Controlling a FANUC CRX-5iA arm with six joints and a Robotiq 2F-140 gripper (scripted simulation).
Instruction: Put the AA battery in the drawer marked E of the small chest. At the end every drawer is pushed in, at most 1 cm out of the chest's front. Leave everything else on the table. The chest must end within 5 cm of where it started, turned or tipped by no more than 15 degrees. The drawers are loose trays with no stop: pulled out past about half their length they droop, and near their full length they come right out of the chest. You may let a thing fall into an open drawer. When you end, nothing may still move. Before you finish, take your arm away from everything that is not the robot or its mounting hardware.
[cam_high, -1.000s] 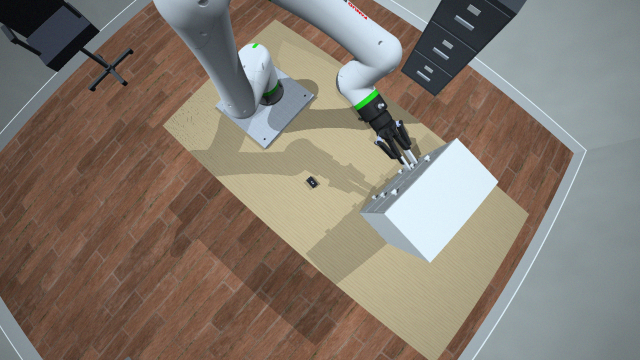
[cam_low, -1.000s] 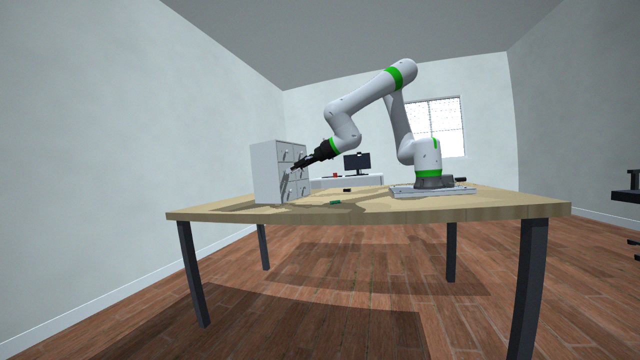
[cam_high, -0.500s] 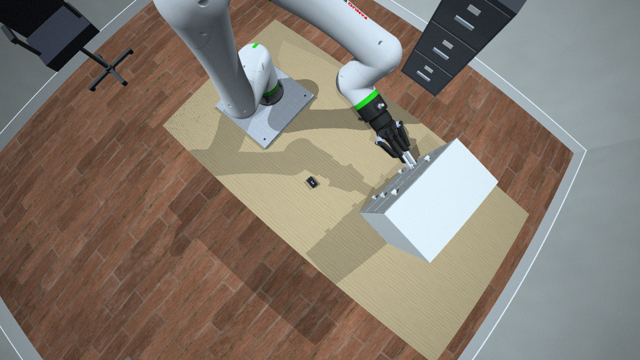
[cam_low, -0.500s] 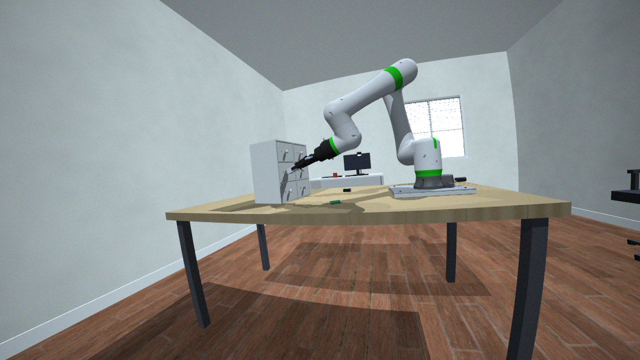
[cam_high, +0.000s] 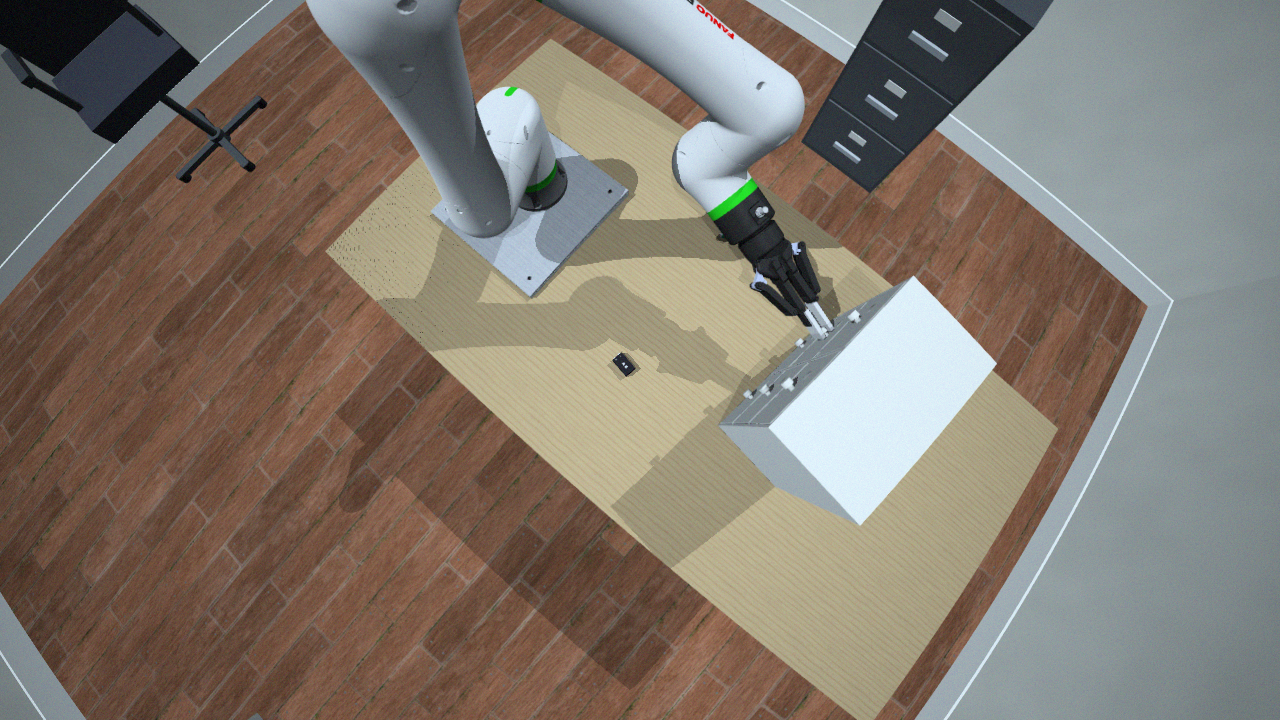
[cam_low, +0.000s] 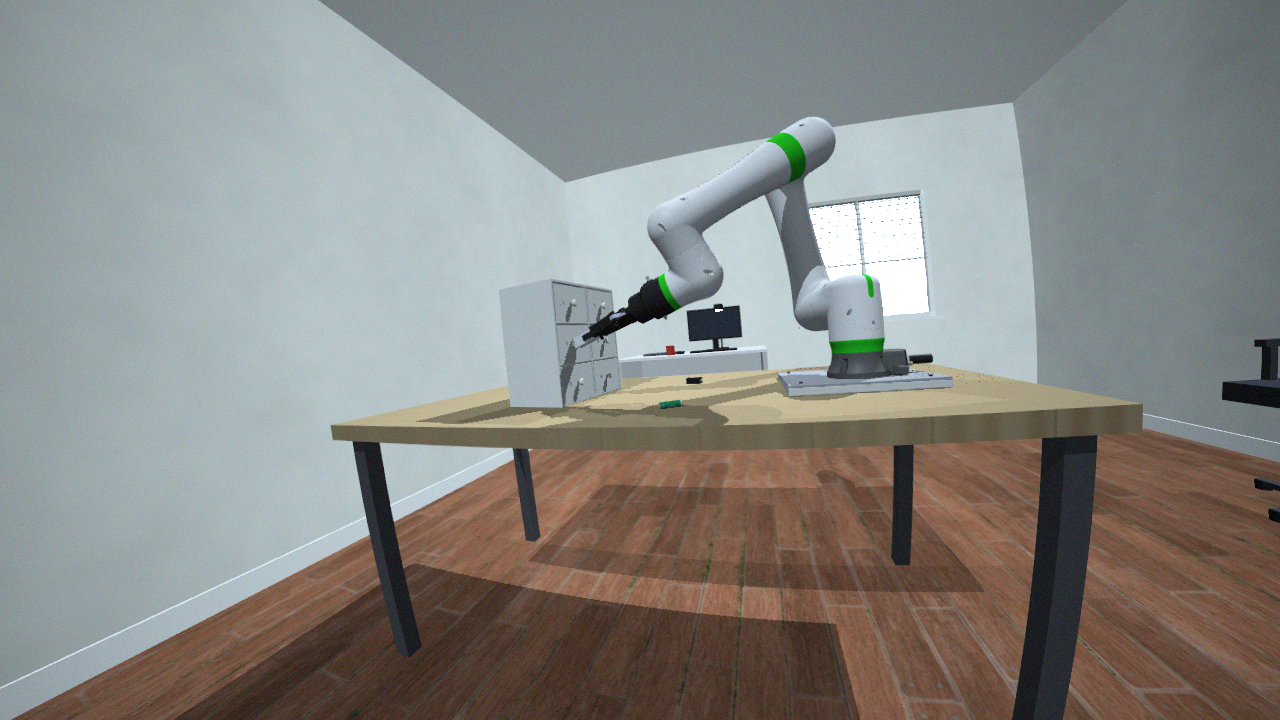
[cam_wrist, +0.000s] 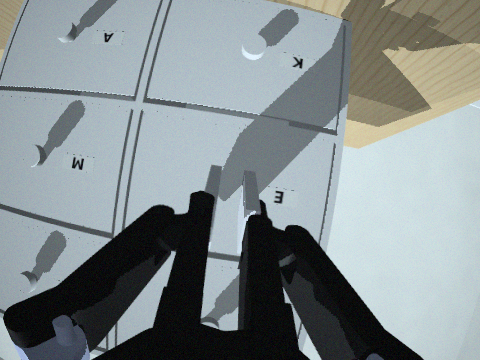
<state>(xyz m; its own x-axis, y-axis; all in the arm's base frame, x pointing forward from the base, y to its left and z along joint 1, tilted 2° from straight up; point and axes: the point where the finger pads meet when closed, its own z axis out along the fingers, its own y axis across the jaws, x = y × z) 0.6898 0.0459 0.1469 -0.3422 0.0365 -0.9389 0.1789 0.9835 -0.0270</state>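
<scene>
The green AA battery (cam_low: 670, 404) lies on the table in front of the chest; I cannot make it out in the top view. The white chest (cam_high: 886, 385) (cam_low: 532, 349) stands upright with its drawers in. Drawer E (cam_wrist: 310, 210) is in the middle row, beside drawer M (cam_wrist: 95, 195) and next to drawer K (cam_wrist: 200, 60); its label reads upside down in the wrist view. My gripper (cam_high: 819, 327) (cam_low: 581, 340) (cam_wrist: 230, 185) points obliquely at drawer E's front, its fingertips close together around the place of its knob. It seems shut on that knob, which is hidden by the fingers and shadow.
A small black block (cam_high: 623, 364) (cam_low: 693, 380) lies on the table (cam_high: 528, 394) (cam_low: 1002, 413) between the chest and the robot's base plate (cam_high: 581, 219) (cam_low: 859, 385). Knobs of the neighbouring drawers stick out close to the fingers. A dark filing cabinet (cam_high: 895, 116) stands beyond the table.
</scene>
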